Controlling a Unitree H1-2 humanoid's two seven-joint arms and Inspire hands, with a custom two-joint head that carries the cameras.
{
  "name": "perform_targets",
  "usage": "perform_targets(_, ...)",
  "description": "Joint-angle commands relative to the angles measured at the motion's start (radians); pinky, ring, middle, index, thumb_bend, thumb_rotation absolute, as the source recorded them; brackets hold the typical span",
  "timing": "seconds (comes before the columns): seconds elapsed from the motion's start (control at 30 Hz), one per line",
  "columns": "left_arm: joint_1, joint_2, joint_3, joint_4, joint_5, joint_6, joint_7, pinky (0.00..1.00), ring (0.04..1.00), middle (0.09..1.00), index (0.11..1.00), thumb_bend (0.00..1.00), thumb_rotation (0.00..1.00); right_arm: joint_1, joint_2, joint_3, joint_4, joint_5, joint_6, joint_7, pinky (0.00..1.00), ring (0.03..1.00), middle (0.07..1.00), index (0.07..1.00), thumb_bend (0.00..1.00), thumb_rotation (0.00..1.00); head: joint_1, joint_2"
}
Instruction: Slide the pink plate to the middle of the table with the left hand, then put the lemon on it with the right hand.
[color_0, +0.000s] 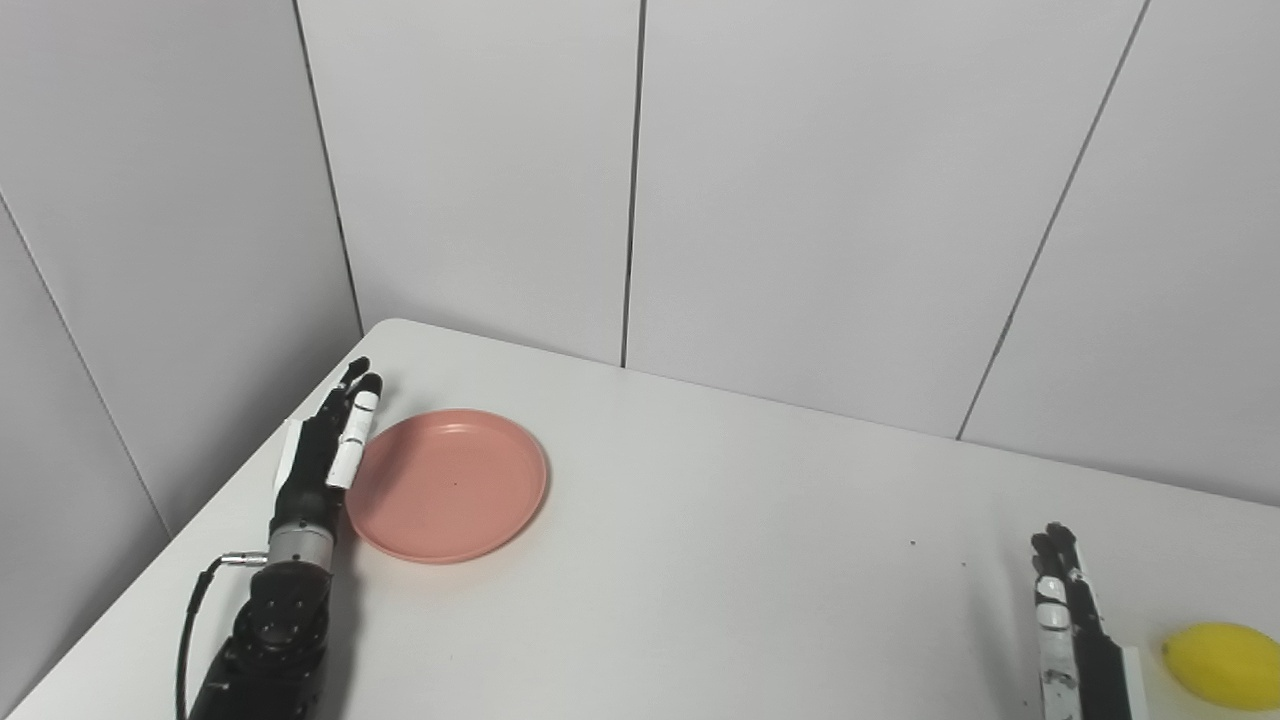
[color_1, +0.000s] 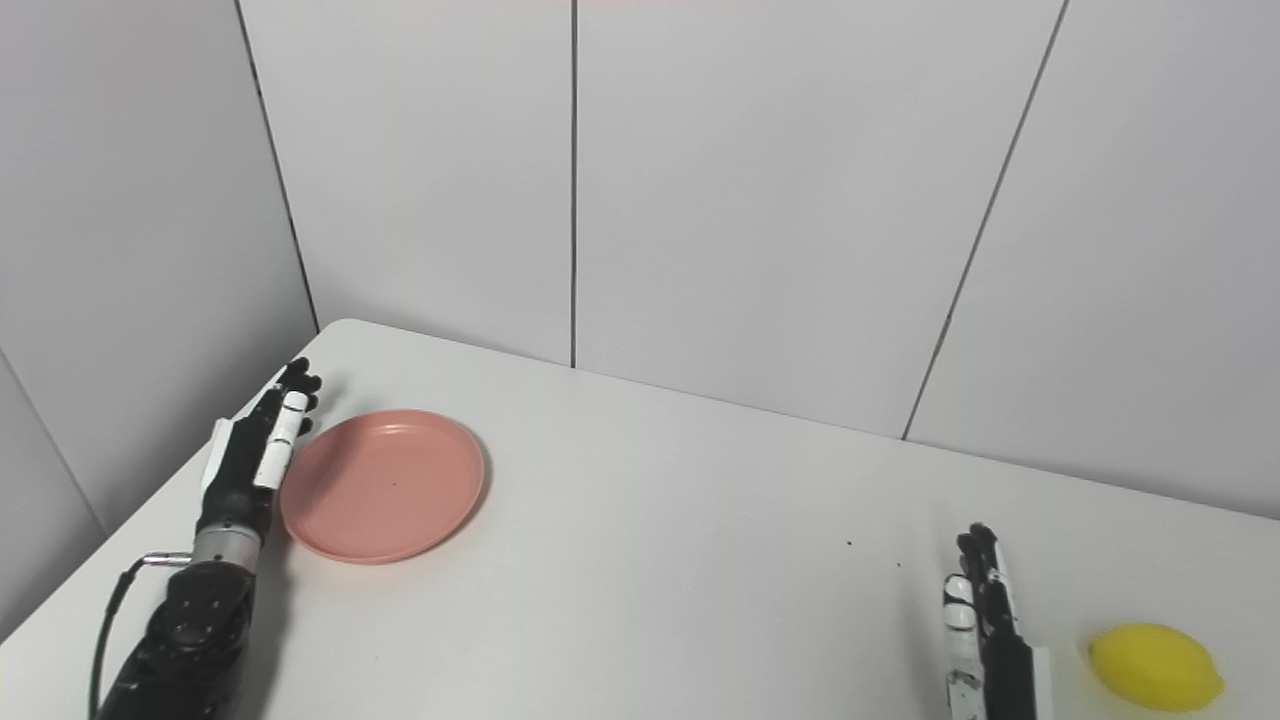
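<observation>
Pink plate (color_0: 447, 485) at table's (color_0: 720, 560) left; left hand (color_0: 325, 455) flat against its outer rim, fingers pressed together. Slide pending: push rightward. Right hand (color_1: 985, 640) straight-fingered, empty, beside lemon (color_1: 1155, 667).

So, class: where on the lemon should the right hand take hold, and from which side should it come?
Grip the lemon across its rounded middle, coming from above. It lies on its side on the table, pointed ends left and right, so the middle is probably steadiest. The right hand, open, stands just left of it, apart.

White table (color_0: 700, 560), grey panelled walls (color_0: 800, 200) with dark seams, even light
</observation>
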Motion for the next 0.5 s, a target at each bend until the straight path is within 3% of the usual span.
perform_targets(0.0, -0.02, 0.011, -0.007, -0.022, 0.003, -0.026, -0.002, 0.87, 0.886, 0.884, 0.891, 0.65, 1.0, -0.016, 0.004, -0.002, -0.037, 0.002, -0.009, -0.002, 1.0, 0.959, 0.93, 0.938, 0.41, 1.0, 0.002, 0.005)
perform_targets(0.3, -0.013, -0.018, -0.035, -0.04, -0.032, -0.02, -0.031, 0.91, 0.902, 0.89, 0.895, 0.65, 1.0, -0.014, 0.007, -0.002, -0.045, 0.01, -0.005, 0.003, 1.0, 0.965, 0.936, 0.941, 0.41, 1.0, 0.002, 0.013)
perform_targets(0.47, -0.013, -0.031, -0.05, -0.049, -0.054, -0.024, -0.055, 0.88, 0.883, 0.886, 0.888, 0.63, 1.0, -0.017, 0.003, 0.002, -0.041, 0.006, -0.011, 0.005, 1.0, 0.967, 0.936, 0.943, 0.41, 1.0, 0.001, 0.013)
